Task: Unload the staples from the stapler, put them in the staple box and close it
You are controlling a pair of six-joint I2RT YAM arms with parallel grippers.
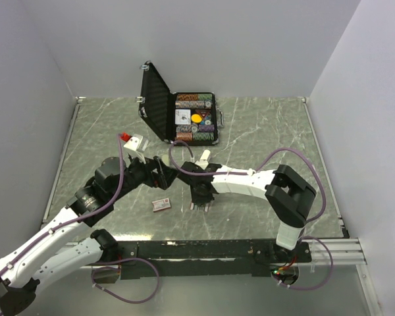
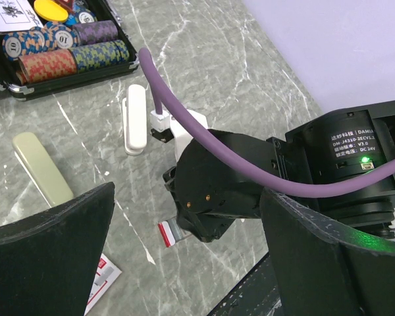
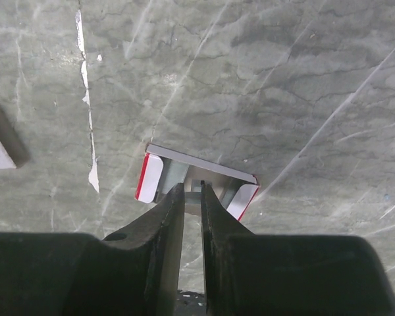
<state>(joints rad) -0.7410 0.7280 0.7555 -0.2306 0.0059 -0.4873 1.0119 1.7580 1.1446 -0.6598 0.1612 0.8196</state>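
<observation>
My right gripper [image 1: 201,203] points down at the table's near middle. In the right wrist view its fingertips [image 3: 192,191] are closed to a narrow gap on a short silvery strip of staples [image 3: 193,195]. The strip lies in an opened small tray with red-edged white flaps [image 3: 149,178]. The tray's flap shows under that gripper in the left wrist view [image 2: 166,233]. A white stapler [image 2: 135,118] lies beyond it, also seen from above [image 1: 204,157]. My left gripper [image 1: 163,172] is open wide and empty, its fingers [image 2: 46,257] framing the right wrist.
A reddish-pink staple box [image 1: 161,205] lies left of the right gripper, its corner in the left wrist view [image 2: 102,280]. A pale cream bar [image 2: 43,168] lies near the stapler. An open black case of poker chips [image 1: 184,118] stands at the back.
</observation>
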